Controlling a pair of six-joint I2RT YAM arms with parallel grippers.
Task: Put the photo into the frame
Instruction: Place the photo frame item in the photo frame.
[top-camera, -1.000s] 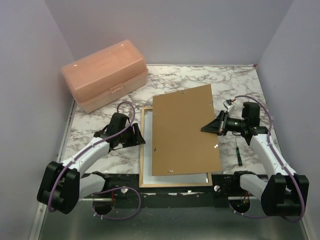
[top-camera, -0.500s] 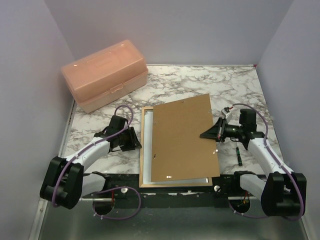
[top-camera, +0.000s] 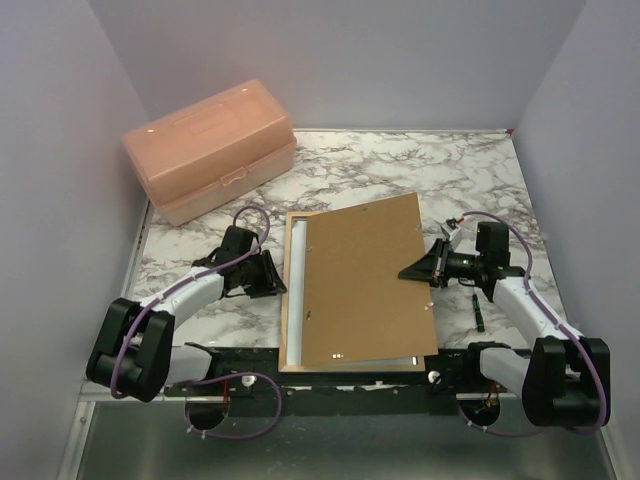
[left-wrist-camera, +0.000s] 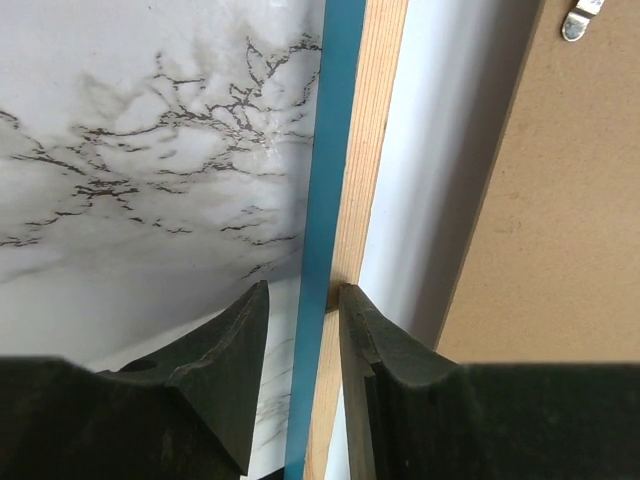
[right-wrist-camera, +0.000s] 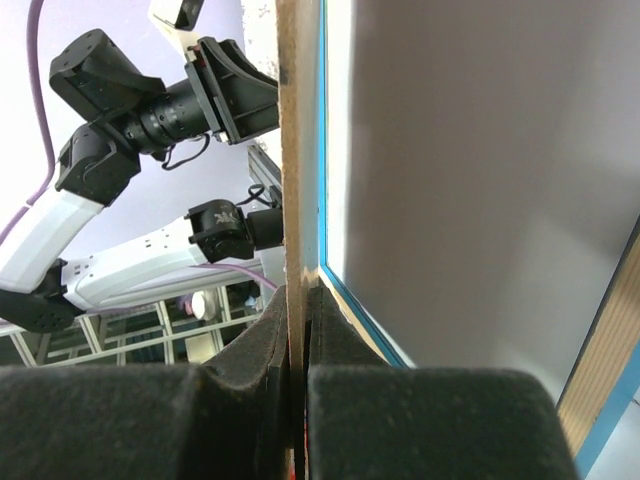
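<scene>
**Board still skewed over frame; left gripper closing on the rail**

Top external: over the last second the backing board (top-camera: 365, 280) has come down a little toward the frame (top-camera: 284, 310), still skewed to it. The photo (top-camera: 294, 300) lies white back up inside the frame, with only a strip showing beside the left rail. Your left gripper (top-camera: 276, 279) has come in against that rail. Your right gripper (top-camera: 412, 270) sits at the board's right edge.

Left wrist: the fingers (left-wrist-camera: 372, 350) stand apart astride the rail and are narrowing. One touches the wood, and the other shows a gap to the blue face. The rail is not yet clamped.

Right wrist: the fingers (right-wrist-camera: 250, 340) are pressed together on the board's thin edge.

Finding: the photo appears seated. Steady the frame before you lower the board, or the print may shift.
</scene>
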